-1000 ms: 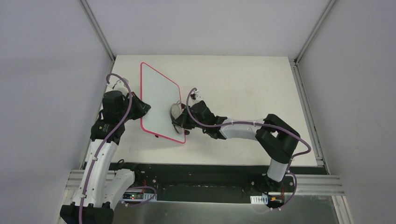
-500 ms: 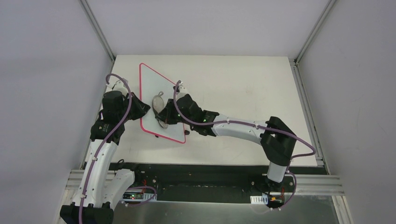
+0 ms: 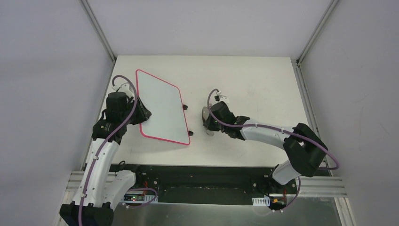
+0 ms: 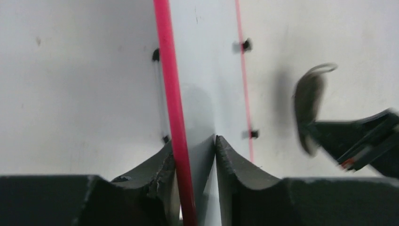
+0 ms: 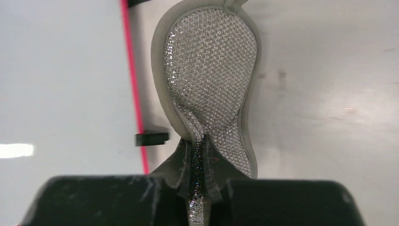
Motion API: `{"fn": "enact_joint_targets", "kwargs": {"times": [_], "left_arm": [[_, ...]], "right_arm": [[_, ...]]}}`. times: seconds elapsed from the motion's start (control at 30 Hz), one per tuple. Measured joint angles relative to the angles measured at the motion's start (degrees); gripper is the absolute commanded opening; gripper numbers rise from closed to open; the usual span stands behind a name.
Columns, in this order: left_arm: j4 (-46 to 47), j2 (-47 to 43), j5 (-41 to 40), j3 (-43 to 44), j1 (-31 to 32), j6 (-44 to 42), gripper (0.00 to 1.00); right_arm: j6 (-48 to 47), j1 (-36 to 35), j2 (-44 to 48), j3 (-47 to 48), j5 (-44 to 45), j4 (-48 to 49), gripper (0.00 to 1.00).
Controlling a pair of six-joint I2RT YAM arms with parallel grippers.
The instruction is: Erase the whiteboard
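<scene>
Left gripper point(image 3: 141, 114) straddles the whiteboard point(image 3: 162, 106) edge to steady it—grip unclear; right gripper point(image 3: 211, 123), mid-frame, pinches the wiping pad point(image 5: 211, 70) tight.

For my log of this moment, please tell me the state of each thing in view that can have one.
whiteboard: clean, no writing visible
grey pad: held, off the whiteboard, to its right
left tool: astride the whiteboard's edge, grip unclear
right tool: shut on the grey pad
</scene>
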State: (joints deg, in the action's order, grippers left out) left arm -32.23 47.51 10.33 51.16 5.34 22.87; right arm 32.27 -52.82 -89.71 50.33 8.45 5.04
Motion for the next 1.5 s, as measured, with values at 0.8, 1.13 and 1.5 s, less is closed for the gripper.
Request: {"fn": "enact_joint_targets", "kwargs": {"times": [0.8, 1.13, 1.5], "left_arm": [[-22.73, -5.25, -10.88, 12.17, 1.84, -4.46, 0.99], [-25.03, -6.4, -10.29, 18.71, 1.84, -6.08, 0.99], [-19.52, -9.92, 6.4, 19.89, 1.86, -6.49, 0.99]], "right_arm": [[-12.28, 6.23, 5.7, 1.55, 15.17, -22.45, 0.1], [-12.41, 7.19, 5.68, 1.53, 13.31, -21.16, 0.14], [-12.33, 7.28, 6.32, 1.05, 10.08, -19.93, 0.76]]}}
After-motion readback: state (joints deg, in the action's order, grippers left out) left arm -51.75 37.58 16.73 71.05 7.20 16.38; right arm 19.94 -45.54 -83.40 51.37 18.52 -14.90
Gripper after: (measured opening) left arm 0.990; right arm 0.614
